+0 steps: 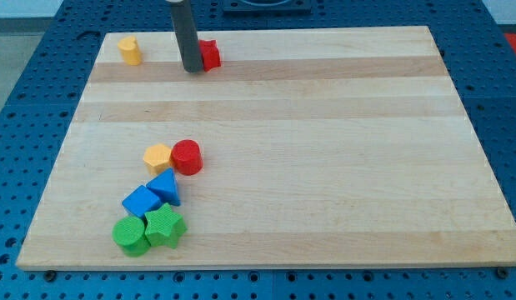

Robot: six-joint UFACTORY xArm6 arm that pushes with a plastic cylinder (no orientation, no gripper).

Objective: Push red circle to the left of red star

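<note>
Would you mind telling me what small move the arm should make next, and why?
Probably my tip should leave the red star at the view's top and travel down toward the red circle. The tip now sits against the star's left side, far from the circle, which lies mid-board beside the yellow hexagon. The circle must be approached from below to be pushed upward.

red circle (187, 157), red star (209, 55), pale wooden board (324, 142), blue pegboard (24, 100)

Red circle block (187, 157): flat, lower left of centre. Red star block (210, 55): top edge, partly hidden, well apart.
</note>
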